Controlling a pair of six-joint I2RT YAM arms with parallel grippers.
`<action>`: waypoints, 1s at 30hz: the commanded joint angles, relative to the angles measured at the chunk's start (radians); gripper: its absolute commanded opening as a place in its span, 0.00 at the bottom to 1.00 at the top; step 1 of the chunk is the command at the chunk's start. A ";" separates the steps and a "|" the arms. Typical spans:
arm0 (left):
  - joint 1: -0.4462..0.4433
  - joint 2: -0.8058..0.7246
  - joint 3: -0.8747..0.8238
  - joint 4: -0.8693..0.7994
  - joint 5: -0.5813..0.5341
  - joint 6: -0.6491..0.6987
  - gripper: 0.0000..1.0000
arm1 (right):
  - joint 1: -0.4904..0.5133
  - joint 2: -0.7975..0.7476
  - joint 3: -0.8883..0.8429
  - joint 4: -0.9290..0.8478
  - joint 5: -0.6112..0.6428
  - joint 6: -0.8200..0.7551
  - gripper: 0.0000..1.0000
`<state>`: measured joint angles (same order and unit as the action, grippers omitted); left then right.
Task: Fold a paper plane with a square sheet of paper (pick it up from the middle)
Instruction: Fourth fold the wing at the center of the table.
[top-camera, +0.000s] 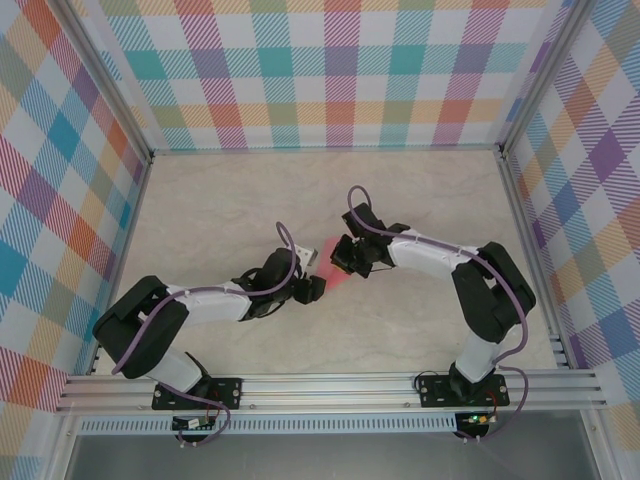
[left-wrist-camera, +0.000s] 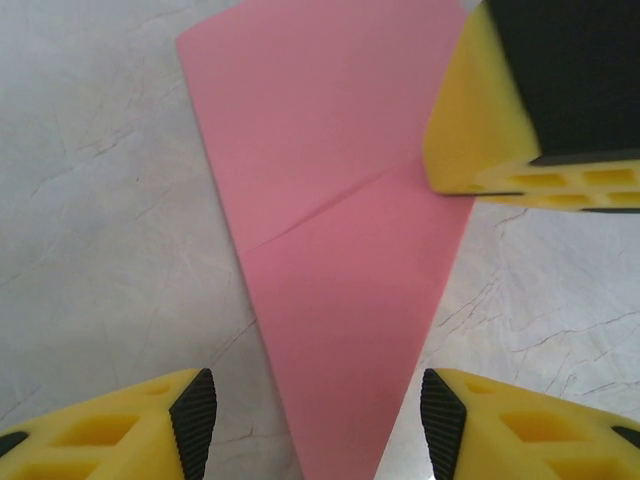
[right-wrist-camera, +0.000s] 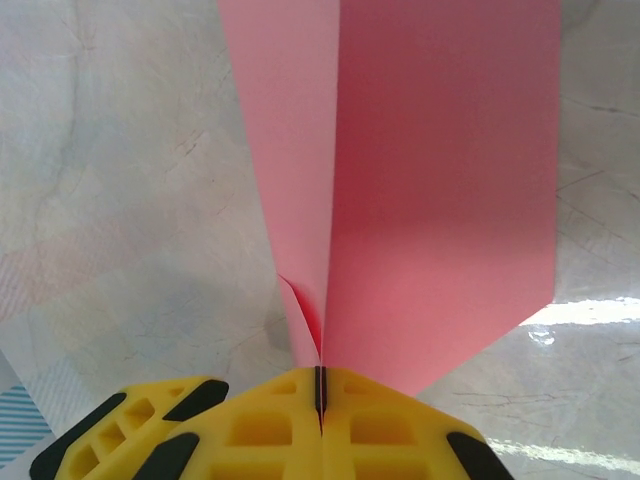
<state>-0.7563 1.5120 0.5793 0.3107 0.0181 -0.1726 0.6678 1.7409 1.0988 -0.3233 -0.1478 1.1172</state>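
Paper plane: folded into a tapering pink dart, mid-surface, between my arms.
My right end effector: clamped shut on its layered end.
My left end effector: jaws apart, straddling the narrow tip, gripping nothing.
Done: main folds, I judge.
Left: likely final creasing, wings, release.
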 joint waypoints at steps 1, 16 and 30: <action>-0.019 0.004 -0.041 0.133 0.018 0.073 0.59 | 0.003 0.022 0.041 -0.058 -0.023 0.025 0.03; -0.058 0.076 -0.082 0.284 -0.003 0.257 0.49 | -0.013 0.052 0.085 -0.086 -0.094 0.041 0.04; -0.057 0.080 -0.108 0.307 -0.028 0.233 0.13 | -0.036 0.015 0.075 -0.080 -0.116 -0.002 0.30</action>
<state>-0.8036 1.5833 0.4919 0.5793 -0.0086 0.0681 0.6456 1.7905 1.1614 -0.3870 -0.2481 1.1370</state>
